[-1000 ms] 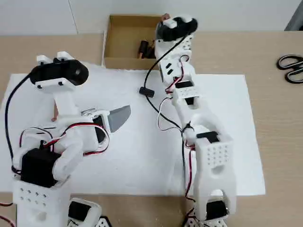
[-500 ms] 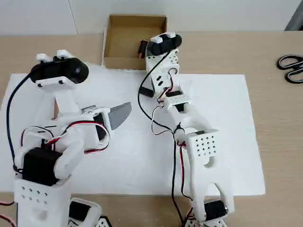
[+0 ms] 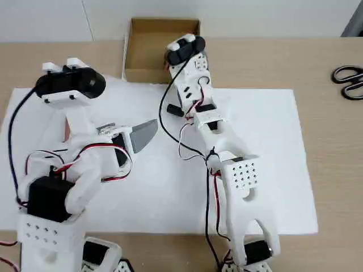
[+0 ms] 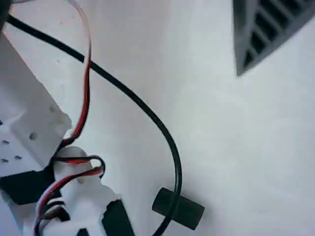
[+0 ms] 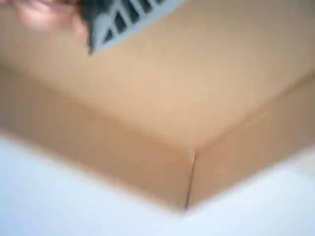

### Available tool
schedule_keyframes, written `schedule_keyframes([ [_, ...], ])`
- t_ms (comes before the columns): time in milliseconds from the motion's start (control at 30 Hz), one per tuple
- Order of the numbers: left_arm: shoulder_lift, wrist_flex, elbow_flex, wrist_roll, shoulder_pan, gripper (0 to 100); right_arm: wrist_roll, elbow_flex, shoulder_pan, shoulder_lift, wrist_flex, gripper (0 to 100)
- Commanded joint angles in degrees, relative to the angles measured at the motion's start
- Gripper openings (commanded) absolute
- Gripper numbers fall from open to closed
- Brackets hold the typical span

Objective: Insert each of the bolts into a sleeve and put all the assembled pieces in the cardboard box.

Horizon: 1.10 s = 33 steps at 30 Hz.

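- While the right arm [image 3: 238, 175] runs from the bench's 6 o'clock edge toward 11 o'clock, its wrist hangs over the 3 o'clock side of the cardboard box [image 3: 148, 48]. The box stands at 12 o'clock on the bench [image 3: 317, 56].
- In the right wrist view, the right pincer [image 5: 123, 17] sits over the inside of the box, with an inner corner in view and the white sheet [image 3: 170, 192] beyond the rim. Whether this pincer is wide or narrow cannot be told.
- A pinkish blur [image 5: 44, 12] shows just beside that pincer, too smeared to name.
- The left arm [image 3: 85, 164] stands at 8 o'clock on the bench. The left pincer [image 3: 142, 136] hangs above the white sheet, aimed toward 2 o'clock.
- From the left pincer the box lies at 12 o'clock, well apart. This pincer's state cannot be told either.
- In the left wrist view, a black cable [image 4: 138, 103] crosses over a loose dark sleeve on the sheet near the left pincer.
- Scissors [image 3: 349, 79] lie at the bench's 3 o'clock edge, well apart from both arms.
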Motion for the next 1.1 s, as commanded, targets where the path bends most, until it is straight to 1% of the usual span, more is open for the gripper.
schedule_keyframes([
  [0,-0.5,-1.4,-0.2,-0.6,-0.4,30,0.5,-6.9,0.1,-2.1,1.9,21.9],
  [133,-0.6,-1.4,-0.2,-0.6,-0.5,30,0.4,-11.0,1.0,-8.7,14.3,21.9],
  [300,-1.0,-1.4,-0.5,-0.5,-4.0,30,0.3,-11.2,1.5,-20.1,29.8,21.9],
  [500,-1.0,-1.3,-0.5,-0.5,-4.4,30,0.2,-11.2,1.4,-31.3,47.9,22.1],
  [600,-1.0,-1.1,-0.3,-0.8,-4.7,30,0.2,-11.2,1.1,-36.7,61.5,22.1],
  [700,-1.1,-1.1,-0.8,-3.6,-9.0,30,0.1,-11.2,-0.2,-41.7,77.8,22.1],
  [767,-1.1,-0.1,-2.5,-4.8,-13.3,30,0.1,-11.2,-0.2,-44.4,87.3,22.1],
  [967,-1.1,4.0,-7.0,-5.4,-27.2,30,0.1,-11.2,-0.3,-48.7,105.7,22.1],
  [1000,-1.1,4.4,-7.0,-6.5,-29.2,30,0.1,-11.2,-0.3,-49.2,109.1,22.1],
  [1067,-1.0,5.1,-6.9,-11.1,-32.9,30,0.1,-11.2,-0.8,-49.9,114.3,22.1],
])
